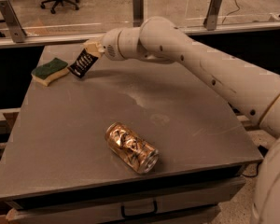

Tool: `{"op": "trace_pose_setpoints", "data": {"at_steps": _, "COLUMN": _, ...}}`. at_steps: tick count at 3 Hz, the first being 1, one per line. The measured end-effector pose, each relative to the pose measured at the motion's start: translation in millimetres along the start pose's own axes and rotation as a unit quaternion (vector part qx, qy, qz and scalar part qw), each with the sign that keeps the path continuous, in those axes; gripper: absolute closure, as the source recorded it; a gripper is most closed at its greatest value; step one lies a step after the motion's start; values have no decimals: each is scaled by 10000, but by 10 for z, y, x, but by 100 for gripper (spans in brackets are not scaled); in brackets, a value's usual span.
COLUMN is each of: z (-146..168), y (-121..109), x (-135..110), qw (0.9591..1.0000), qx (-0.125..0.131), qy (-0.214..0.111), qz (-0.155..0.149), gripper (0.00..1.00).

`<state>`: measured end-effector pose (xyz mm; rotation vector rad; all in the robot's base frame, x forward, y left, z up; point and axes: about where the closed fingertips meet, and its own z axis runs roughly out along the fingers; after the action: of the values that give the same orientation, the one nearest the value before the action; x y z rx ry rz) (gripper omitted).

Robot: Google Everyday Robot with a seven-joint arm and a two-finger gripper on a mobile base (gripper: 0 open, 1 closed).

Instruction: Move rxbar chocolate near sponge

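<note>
The rxbar chocolate (82,63), a flat black wrapper with white print, hangs tilted from my gripper (91,49) at the far left of the grey table (60,134). The gripper is opening at the bar's upper end, and the bar's lower end is at or just above the tabletop. The sponge (50,71), green scrub top over pale yellow foam, lies on the table just left of the bar, no visible gap between them. My white arm (200,64) reaches in from the right across the back of the table.
A crushed gold can (131,147) lies on its side near the table's front middle. A glass barrier with metal posts (138,8) runs behind the table's far edge. A drawer handle (139,210) shows below the front edge.
</note>
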<state>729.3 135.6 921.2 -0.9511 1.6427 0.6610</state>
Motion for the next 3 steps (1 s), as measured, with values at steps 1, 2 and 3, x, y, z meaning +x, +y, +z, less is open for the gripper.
{"op": "trace_pose_setpoints", "data": {"at_steps": 1, "z": 180, "y": 66, "x": 96, "qw": 9999, "qx": -48, "qy": 96, "qz": 115, "gripper": 60}}
{"op": "trace_pose_setpoints", "data": {"at_steps": 2, "z": 251, "y": 76, "x": 179, "qw": 9996, "qx": -42, "qy": 176, "qz": 207, "gripper": 36}}
{"op": "trace_pose_setpoints", "data": {"at_steps": 3, "z": 269, "y": 56, "x": 231, "qw": 9994, "qx": -3, "qy": 227, "qz": 266, "gripper": 13}}
